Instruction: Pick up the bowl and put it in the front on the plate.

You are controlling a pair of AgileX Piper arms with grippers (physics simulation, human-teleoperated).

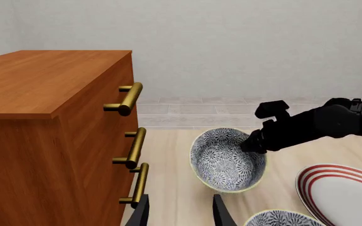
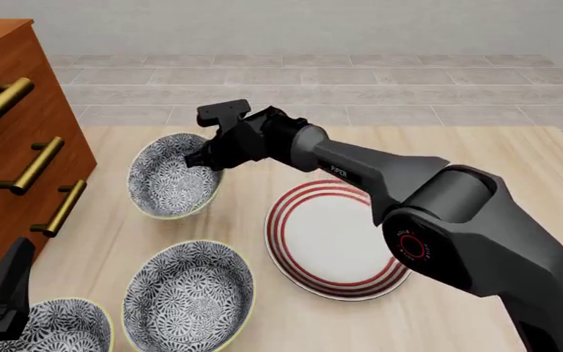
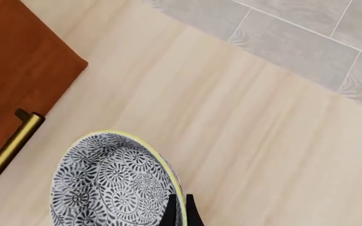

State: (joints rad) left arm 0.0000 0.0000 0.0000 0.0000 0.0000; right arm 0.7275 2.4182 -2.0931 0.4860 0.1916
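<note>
Wooden dresser (image 2: 8, 147) with brass handles along table's (image 2: 477, 147) left edge. Red-ringed plate (image 2: 330, 242) flat at table centre. Tilted floral bowl (image 2: 172, 176), left of plate, rim clamped in right gripper (image 2: 199, 159). Left gripper (image 1: 179, 212) apart, fingers spread, nothing held.

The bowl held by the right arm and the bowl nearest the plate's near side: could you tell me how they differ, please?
The gripped bowl is tipped, its opening facing the camera, while the near bowl sits level, opening upward. The right gripper has its jaws closed on the gripped bowl's rim; nothing touches the near bowl. The gripped bowl sits farther back, by the wooden cabinet. Both share a blue-and-white floral pattern and pale yellow rim.
</note>
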